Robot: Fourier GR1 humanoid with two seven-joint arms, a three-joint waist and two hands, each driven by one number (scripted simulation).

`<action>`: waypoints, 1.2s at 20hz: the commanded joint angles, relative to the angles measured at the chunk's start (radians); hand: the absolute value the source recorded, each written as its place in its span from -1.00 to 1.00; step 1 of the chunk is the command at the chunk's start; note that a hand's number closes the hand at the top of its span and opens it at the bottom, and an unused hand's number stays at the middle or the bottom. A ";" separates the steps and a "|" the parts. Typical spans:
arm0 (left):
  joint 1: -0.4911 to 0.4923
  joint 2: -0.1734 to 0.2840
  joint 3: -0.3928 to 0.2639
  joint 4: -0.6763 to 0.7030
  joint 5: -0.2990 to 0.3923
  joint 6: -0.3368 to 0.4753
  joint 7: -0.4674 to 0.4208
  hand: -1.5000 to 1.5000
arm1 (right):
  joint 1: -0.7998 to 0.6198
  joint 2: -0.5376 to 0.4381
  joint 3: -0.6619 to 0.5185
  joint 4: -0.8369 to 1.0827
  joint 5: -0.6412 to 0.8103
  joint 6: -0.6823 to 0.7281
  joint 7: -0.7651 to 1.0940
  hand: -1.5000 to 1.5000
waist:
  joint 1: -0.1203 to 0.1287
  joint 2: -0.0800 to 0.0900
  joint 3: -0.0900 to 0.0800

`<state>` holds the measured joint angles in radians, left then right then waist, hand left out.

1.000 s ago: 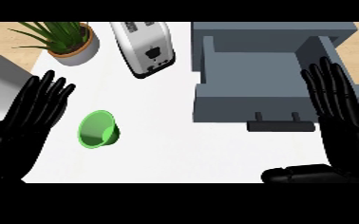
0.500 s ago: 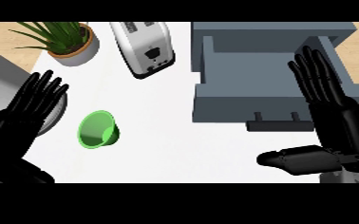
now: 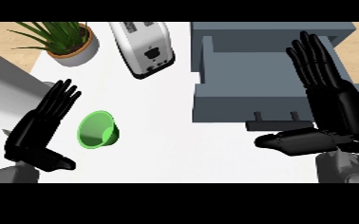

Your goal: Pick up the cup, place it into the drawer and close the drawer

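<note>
Two hands: left hand (image 3: 43, 123) and right hand (image 3: 324, 92) both released, fingers straight.
Change: right hand had drifted toward 12 o'clock over the open drawer (image 3: 245, 71); left edged closer.
Cup (image 3: 97, 129): lay on the surface (image 3: 175, 142), ungrasped, at 3 o'clock of left hand.

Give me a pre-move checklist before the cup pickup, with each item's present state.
1. Green cup in view, lying on its side on the counter, free of both hands: ok.
2. Left hand open, just left of the cup, not touching it: ok.
3. Right hand open over the drawer's right side, holding nothing: ok.
4. Drawer pulled open, nothing seen inside: ok.
5. Toaster and potted plant stand apart from the cup: ok.
6. Drawer deep enough for the cup: cannot tell.
</note>
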<state>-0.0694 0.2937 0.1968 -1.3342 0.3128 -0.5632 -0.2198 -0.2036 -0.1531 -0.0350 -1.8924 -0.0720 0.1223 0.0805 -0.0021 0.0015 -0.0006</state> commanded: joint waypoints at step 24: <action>-0.322 0.029 -0.010 1.044 -0.403 0.093 -0.786 -1.00 | -0.026 -0.018 -0.052 0.046 -0.027 0.056 -0.023 -1.00 | -0.024 0.010 -0.004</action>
<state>-0.3787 0.3399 0.1909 -0.3569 -0.0736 -0.4090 -0.8519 -0.2571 -0.1776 -0.0924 -1.8733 -0.1067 0.1619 0.1060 -0.0210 0.0081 -0.0035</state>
